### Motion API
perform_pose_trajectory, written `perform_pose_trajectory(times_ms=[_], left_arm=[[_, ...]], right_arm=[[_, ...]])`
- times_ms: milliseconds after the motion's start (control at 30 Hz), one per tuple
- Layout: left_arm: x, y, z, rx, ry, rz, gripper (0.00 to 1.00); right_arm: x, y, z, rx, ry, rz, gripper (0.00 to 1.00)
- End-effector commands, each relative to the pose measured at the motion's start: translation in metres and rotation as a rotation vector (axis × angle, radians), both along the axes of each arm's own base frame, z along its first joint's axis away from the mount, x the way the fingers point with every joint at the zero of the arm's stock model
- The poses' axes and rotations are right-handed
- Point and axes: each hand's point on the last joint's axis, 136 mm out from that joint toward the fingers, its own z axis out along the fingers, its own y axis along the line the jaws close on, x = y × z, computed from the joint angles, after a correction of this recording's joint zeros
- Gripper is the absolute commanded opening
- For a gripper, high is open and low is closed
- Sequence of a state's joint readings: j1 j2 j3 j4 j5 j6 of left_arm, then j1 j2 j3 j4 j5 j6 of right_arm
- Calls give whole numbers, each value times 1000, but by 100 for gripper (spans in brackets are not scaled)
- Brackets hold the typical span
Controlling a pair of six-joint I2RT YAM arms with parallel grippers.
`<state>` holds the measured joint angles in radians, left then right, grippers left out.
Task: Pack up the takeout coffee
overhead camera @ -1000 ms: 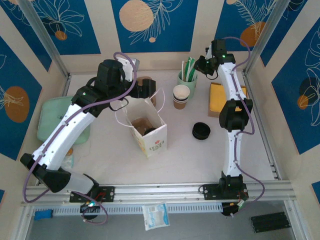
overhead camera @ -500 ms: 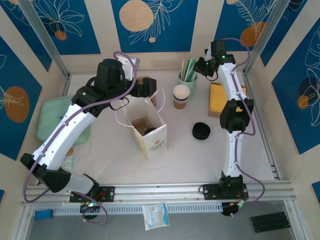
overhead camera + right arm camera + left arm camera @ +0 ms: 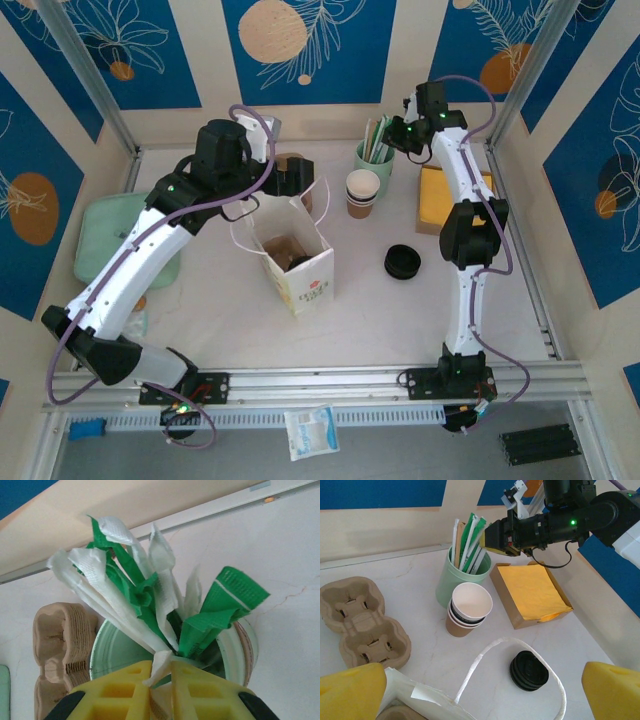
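**Straw pinched at the far cup, bag well off at 7 o'clock**

Top view: the right hand (image 3: 388,138) reaches over the green cup (image 3: 374,158) at the far side of the tabletop (image 3: 200,320). The open paper bag (image 3: 296,262) stands mid-table, at about 7 o'clock from that hand and well apart. The cup stack (image 3: 362,192) lies roughly between them. The left hand (image 3: 297,180) hangs just past the bag's far rim, at the bag's 12 o'clock, and is much the nearer of the two. Inside the bag sits a brown round shape with a dark patch, probably the takeout coffee (image 3: 292,254), though it is too small to make out a lid.

Left wrist view: the left hand (image 3: 480,697) is spread wide with nothing between its fingers, and the bag handle (image 3: 520,647) loops below it. The straws (image 3: 470,537) stand nearly upright in the green cup, and the right hand (image 3: 492,535) meets their tops from 3 o'clock.

Right wrist view: the right hand (image 3: 161,677) is clenched on the end of a white straw (image 3: 159,664), while the others fan toward 12 o'clock. The straw's long axis runs up out of the cup. A pull along that axis looks safest, followed by a carry toward the bag.
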<state>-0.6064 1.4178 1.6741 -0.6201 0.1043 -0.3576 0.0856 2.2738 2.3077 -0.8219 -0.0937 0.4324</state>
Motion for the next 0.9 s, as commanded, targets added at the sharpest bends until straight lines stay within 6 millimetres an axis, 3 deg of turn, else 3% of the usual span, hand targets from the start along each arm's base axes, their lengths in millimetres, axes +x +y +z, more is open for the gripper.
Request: perform_pose_trajectory(times_ms=[0,167,333,867], left_arm=[[-2,-3,8,-23,-24,-19,99],[-2,-3,9,-26,-25,-19,99],[-3,-3,10,-31,-27,-20,100],[-8,2,6,-26,-17,-10,99]], right_arm=[[-3,1,18,-11,-45,14,14],[-1,2,15,-15,-40,23,0],[-5,1,27,-38,-66,27,0],[-27,1,98,-168,-242,22,0]])
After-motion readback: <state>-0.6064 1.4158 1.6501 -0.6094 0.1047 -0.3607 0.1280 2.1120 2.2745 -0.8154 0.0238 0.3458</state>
